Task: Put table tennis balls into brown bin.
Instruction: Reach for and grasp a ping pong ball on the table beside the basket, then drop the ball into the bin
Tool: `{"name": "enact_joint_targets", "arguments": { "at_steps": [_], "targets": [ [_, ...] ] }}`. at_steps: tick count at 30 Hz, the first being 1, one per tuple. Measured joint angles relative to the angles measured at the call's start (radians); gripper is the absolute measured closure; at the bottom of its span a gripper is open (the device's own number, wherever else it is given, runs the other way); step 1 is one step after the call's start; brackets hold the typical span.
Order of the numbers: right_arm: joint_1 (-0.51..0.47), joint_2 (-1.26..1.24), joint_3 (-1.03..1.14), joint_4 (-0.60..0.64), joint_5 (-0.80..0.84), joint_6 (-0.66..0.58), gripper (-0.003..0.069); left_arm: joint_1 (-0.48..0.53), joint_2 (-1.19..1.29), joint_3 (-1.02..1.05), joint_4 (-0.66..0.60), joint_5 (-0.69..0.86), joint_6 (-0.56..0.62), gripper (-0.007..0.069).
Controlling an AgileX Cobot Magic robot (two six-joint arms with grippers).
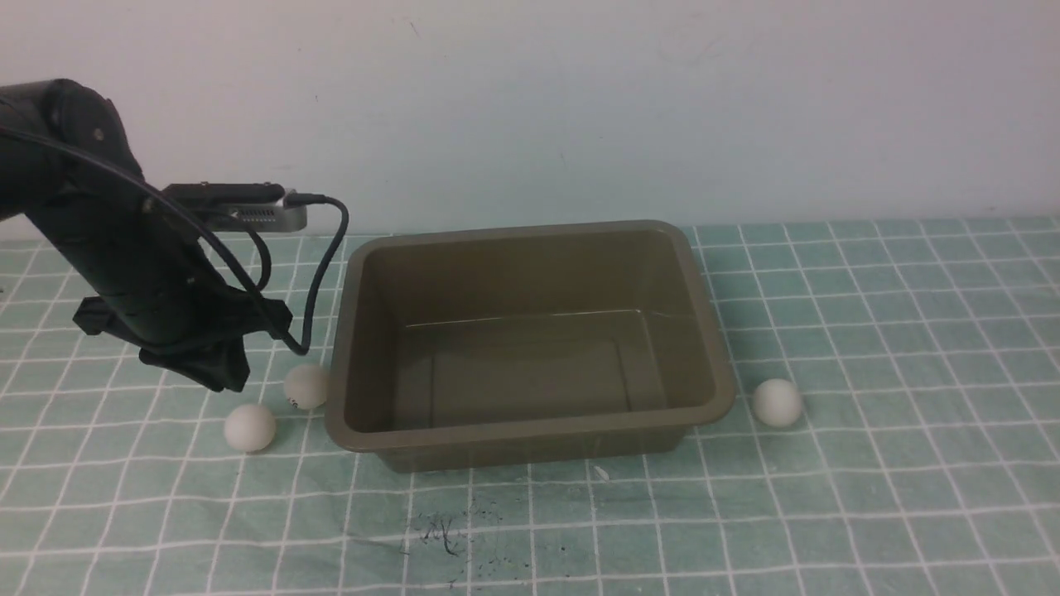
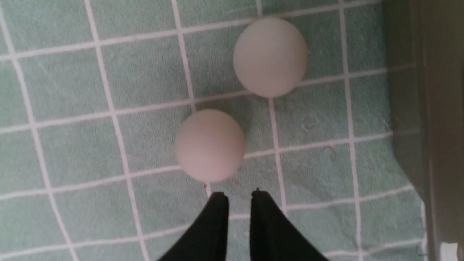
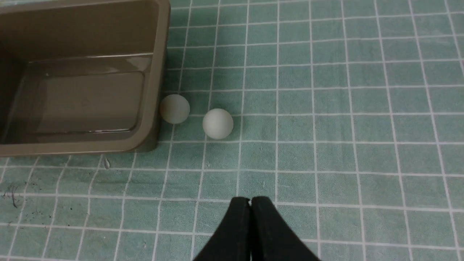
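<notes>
**On the checked cloth: balls lie outside the bin**

On the green white-gridded tablecloth (image 1: 911, 331) stands the olive-brown rectangular plastic bin (image 1: 530, 430). Two small matte white table tennis balls (image 1: 249, 427) lie just left of it, and two more (image 3: 217, 123) lie by its right wall. The left gripper (image 2: 237, 195), jaws slightly parted and empty, hovers just short of the nearer ball (image 2: 210, 145). The right gripper (image 3: 251, 201) is closed on nothing.

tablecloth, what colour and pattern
The tablecloth is pale green with a white grid of lines; clearest in the right wrist view.

Our brown bin (image 1: 530, 430) stands upright and empty.
We see two white table tennis balls (image 1: 249, 428) lying by its left wall, and two more (image 3: 217, 123) by its right wall, one just beside it.
</notes>
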Motion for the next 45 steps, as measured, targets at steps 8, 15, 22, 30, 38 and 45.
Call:
{"name": "enact_joint_targets", "arguments": {
  "at_steps": [8,15,22,30,38,45],
  "targets": [
    [0.000,0.004,0.000,0.022,-0.050,-0.002,0.0673,0.000,0.093,-0.001,-0.001,-0.082,0.000,0.0146],
    [0.000,0.018,-0.002,0.016,-0.107,0.035,0.0673,0.000,0.181,-0.001,-0.001,-0.125,-0.004,0.0084],
    [0.000,0.171,-0.028,0.016,-0.105,0.046,0.0673,0.000,0.188,-0.001,0.015,-0.062,-0.087,0.0279],
    [0.033,0.479,-0.182,0.096,-0.157,-0.029,0.0627,-0.027,-0.088,-0.031,-0.054,0.000,-0.064,0.0279],
    [0.180,0.871,-0.346,-0.011,-0.199,-0.025,0.0381,-0.190,-0.154,-0.039,-0.274,-0.144,0.040,0.0279],
    [0.206,1.075,-0.407,-0.027,-0.172,0.008,0.0130,-0.248,0.008,-0.052,-0.306,-0.150,0.040,0.0158]
  ]
}}
